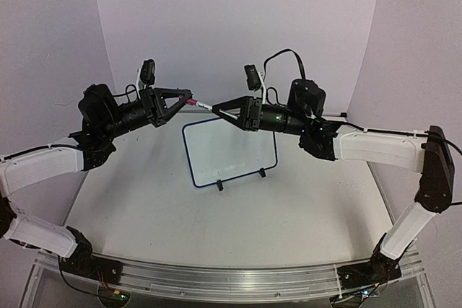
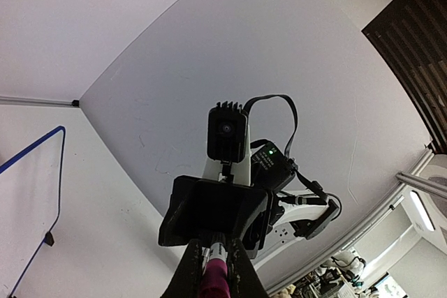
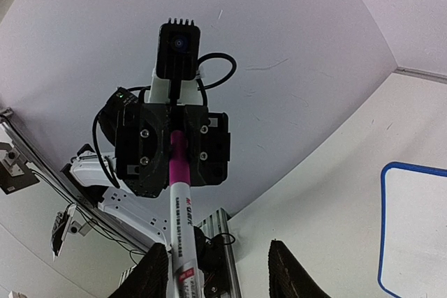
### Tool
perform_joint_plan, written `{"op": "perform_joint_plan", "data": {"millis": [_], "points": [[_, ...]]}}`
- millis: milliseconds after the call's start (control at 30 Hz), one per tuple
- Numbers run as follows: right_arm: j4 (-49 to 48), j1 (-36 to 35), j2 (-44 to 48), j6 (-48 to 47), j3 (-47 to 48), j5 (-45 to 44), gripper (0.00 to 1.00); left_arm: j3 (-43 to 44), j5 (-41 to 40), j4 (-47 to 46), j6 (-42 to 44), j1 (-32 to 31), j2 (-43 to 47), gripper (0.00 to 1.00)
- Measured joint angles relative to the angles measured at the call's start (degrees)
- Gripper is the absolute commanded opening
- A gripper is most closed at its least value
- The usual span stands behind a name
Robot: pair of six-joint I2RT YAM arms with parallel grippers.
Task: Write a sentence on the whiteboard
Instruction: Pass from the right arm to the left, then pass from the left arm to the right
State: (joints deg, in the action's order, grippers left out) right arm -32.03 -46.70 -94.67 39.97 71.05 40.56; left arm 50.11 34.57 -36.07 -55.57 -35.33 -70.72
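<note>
The whiteboard [image 1: 229,151], white with a thin dark-blue frame, stands tilted on two black feet at mid-table. Its face looks blank, and no sentence shows on it. Both arms meet above its top edge. My left gripper [image 1: 189,97] is shut on the magenta cap end of a marker [image 1: 201,104]. In the left wrist view the cap [image 2: 213,278] sits pinched between the fingers. My right gripper [image 3: 220,273] is open with its jaws wide apart. The marker's white barrel [image 3: 180,221] lies against its left finger [image 3: 150,276], clear of the other finger.
A board corner shows in the left wrist view [image 2: 31,200] and in the right wrist view [image 3: 419,228]. The pale table [image 1: 216,221] has an aluminium rail [image 1: 231,279] along its near edge. Plain walls enclose the back and both sides.
</note>
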Motion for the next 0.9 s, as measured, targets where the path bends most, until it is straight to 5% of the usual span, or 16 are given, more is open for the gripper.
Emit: {"op": "perform_joint_plan", "data": {"millis": [900], "points": [[-2.2, 0.0, -0.2, 2.1, 0.0, 0.2, 0.44, -0.3, -1.9, -2.6, -0.5, -1.0, -4.1, 0.00]]}}
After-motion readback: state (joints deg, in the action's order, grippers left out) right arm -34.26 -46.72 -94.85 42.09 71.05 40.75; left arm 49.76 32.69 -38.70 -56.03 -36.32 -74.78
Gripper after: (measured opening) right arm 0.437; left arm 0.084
